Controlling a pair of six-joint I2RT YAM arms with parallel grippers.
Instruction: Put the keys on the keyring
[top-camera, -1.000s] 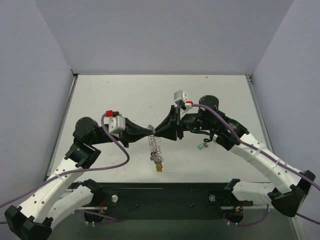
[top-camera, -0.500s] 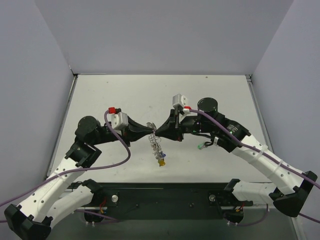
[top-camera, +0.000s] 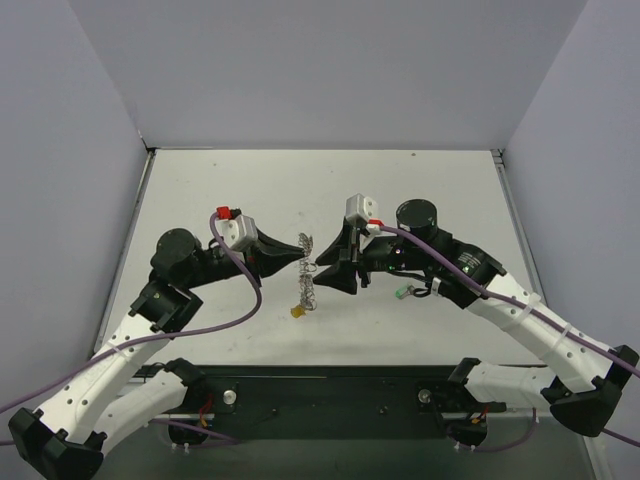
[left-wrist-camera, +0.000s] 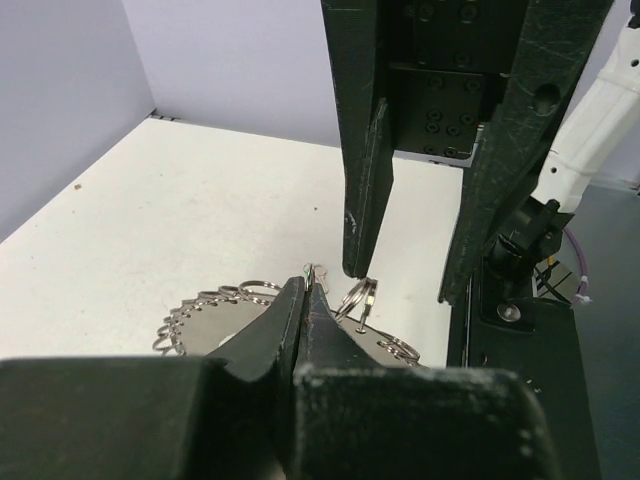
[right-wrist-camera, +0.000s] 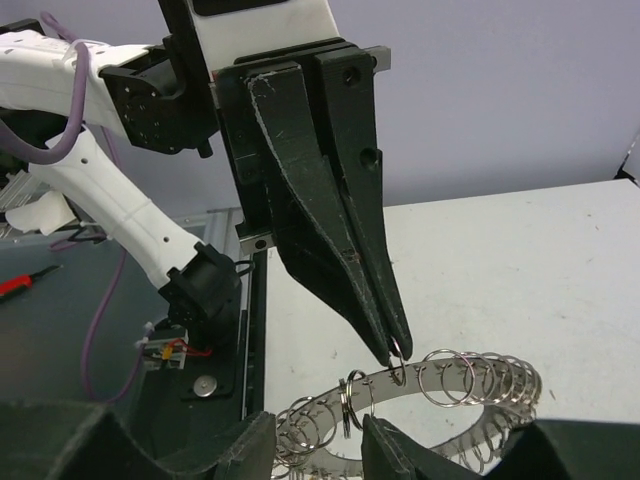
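The white table (top-camera: 200, 200) carries almost nothing near its middle, above which the 2 arms are met tip to tip, well clear of every edge. The left gripper (top-camera: 297, 256) is seen pressed fully together, clamped on 1 small wire loop of the keyring (top-camera: 309, 280), which is held off the table and hangs down from that pinch. The right gripper (top-camera: 320, 272) faces it with its jaws apart; nothing is held in them, and in the right wrist view the fringe of loops lies just past its fingertips (right-wrist-camera: 250, 440). A yellow-headed key (top-camera: 297, 312) appears to hang at the lower end of the ring, while what looks like a green-headed key (top-camera: 405, 293) lies on the table under the right forearm, toward the right edge. The step in hand is judged to be a regrasp of the ring so that a loop can be presented for threading. It would be done best if the left pinch were kept firm and motionless, the right jaws were closed slowly on the ring's band rather than on a bunch of loops, and swinging were damped first.
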